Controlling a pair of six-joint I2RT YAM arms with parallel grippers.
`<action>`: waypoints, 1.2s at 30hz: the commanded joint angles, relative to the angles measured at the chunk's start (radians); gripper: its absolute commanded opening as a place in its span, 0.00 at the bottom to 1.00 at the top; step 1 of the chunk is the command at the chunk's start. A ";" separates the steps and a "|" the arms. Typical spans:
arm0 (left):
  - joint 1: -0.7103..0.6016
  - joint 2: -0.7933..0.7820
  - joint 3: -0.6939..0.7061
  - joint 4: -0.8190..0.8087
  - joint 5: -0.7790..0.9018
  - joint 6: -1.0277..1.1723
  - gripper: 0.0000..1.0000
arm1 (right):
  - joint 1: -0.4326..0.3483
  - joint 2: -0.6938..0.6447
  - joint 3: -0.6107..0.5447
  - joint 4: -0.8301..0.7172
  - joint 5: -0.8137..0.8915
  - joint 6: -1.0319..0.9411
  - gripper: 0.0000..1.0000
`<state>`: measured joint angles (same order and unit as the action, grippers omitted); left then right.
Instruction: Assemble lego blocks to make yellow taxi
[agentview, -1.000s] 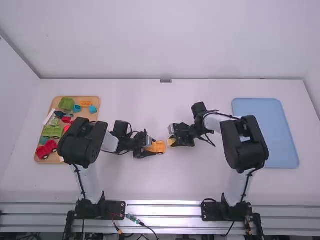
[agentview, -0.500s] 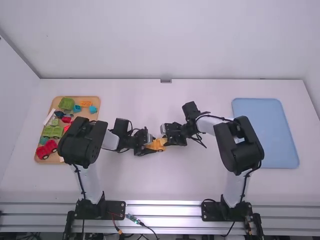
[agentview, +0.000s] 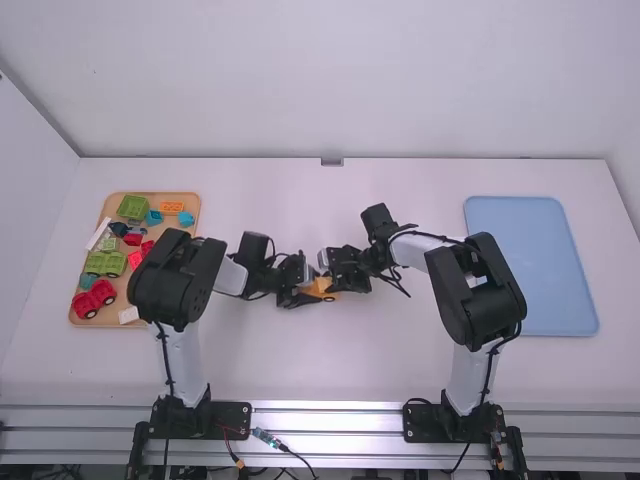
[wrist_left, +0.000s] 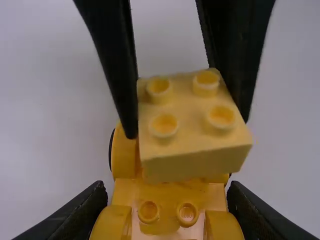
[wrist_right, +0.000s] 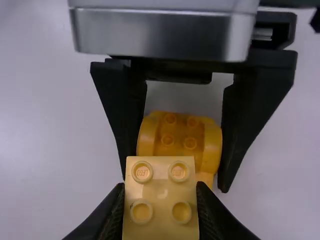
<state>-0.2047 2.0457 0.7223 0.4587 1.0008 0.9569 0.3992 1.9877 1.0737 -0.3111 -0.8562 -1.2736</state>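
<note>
With right pincer (wrist_right: 160, 195) closed narrow on pale block (wrist_left: 192, 120) and left pincer (wrist_left: 166, 192) clasping yellow base (wrist_right: 180, 132) by its sides, can't tell whether seated or just above. Could cock sideways or jam on studs (wrist_left: 148, 212) if pressed while slightly turned, or slip base from left pincer if pushed off-centre. Bent inward from opposite sides with left arm (agentview: 180, 275) and right arm (agentview: 475, 290), nearly meeting over worktop (agentview: 330, 370).

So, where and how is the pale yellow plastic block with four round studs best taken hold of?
Probably by two opposite side walls of the pale yellow block, coming from the studded face: those walls look flat, while the studs are round.
</note>
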 joint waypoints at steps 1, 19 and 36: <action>0.001 0.027 0.010 -0.004 -0.010 -0.014 0.62 | -0.003 0.018 -0.003 0.039 0.011 0.071 0.00; 0.002 0.027 0.048 -0.006 -0.017 -0.019 0.63 | -0.013 0.017 -0.072 0.192 0.065 0.238 0.00; 0.001 0.027 0.038 0.010 -0.036 -0.052 0.64 | -0.013 0.017 -0.072 0.176 0.094 0.214 0.18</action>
<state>-0.2050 2.0590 0.7574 0.4690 0.9680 0.9119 0.3859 1.9877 1.0023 -0.1192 -0.7872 -1.0573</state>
